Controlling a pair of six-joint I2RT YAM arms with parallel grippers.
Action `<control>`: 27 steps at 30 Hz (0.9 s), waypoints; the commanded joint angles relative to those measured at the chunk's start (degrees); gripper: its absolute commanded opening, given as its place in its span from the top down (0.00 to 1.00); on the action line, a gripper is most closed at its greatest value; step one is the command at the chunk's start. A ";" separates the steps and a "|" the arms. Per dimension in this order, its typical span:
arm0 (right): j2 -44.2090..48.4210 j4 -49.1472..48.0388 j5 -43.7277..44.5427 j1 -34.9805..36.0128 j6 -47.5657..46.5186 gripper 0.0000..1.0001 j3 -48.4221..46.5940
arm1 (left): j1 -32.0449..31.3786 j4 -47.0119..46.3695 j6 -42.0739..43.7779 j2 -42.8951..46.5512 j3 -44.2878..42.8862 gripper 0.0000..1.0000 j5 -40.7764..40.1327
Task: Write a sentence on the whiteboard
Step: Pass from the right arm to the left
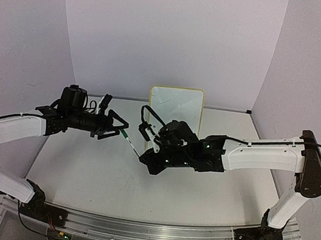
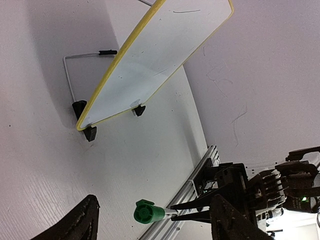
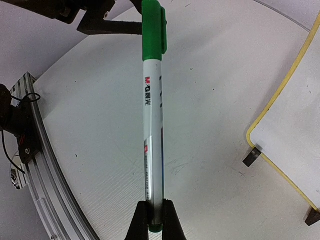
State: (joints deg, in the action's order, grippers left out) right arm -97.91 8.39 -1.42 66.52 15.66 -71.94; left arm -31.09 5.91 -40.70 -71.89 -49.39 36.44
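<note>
Green-capped marker (image 3: 152,125) pinched at its tail by the right gripper (image 3: 155,222); left gripper (image 2: 155,202) spread either side of its cap (image 2: 147,214); whiteboard (image 1: 175,107) stands upright at frame centre

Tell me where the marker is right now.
Top view, centre, in front of the whiteboard: the marker is held by the right gripper, its green cap between the open fingers of the left gripper.

Top view: lower edge and feet of whiteboard (image 1: 176,102) hidden behind right arm (image 1: 203,149).
Left wrist view: board's far end cut off by upper frame edge. Faint strokes on its face too thin to read. Marker (image 2: 147,213) barrel hidden behind a finger of left gripper (image 2: 152,205); only the green cap shows.
Right wrist view: cap tip cut off at top edge. Small print on barrel illegible.
</note>
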 commanded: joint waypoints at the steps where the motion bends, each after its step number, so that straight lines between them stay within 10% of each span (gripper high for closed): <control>1: 2.29 -2.93 -0.63 0.10 -0.39 1.00 0.30 | -0.14 -1.07 -0.38 -0.72 -0.55 0.33 0.24; 15: 0.96 -3.04 1.95 0.10 0.62 1.00 0.28 | -0.12 -0.04 -1.11 -1.59 -1.36 0.98 0.44; 19: 1.33 -2.95 4.50 0.10 1.62 1.00 0.53 | -0.11 0.06 -1.57 -0.89 -0.99 1.00 0.38; 24: 4.47 -5.00 8.32 0.10 5.11 0.43 2.89 | -0.11 -3.90 -6.07 3.23 1.57 1.00 -3.39; 27: 7.40 -10.32 9.92 0.10 8.68 0.25 5.96 | -0.11 -8.55 -9.72 6.10 2.97 1.00 -5.11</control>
State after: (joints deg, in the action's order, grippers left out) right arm -96.10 5.23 3.81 66.67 19.08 -68.88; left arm -31.38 4.15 -45.50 -71.02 -47.91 34.67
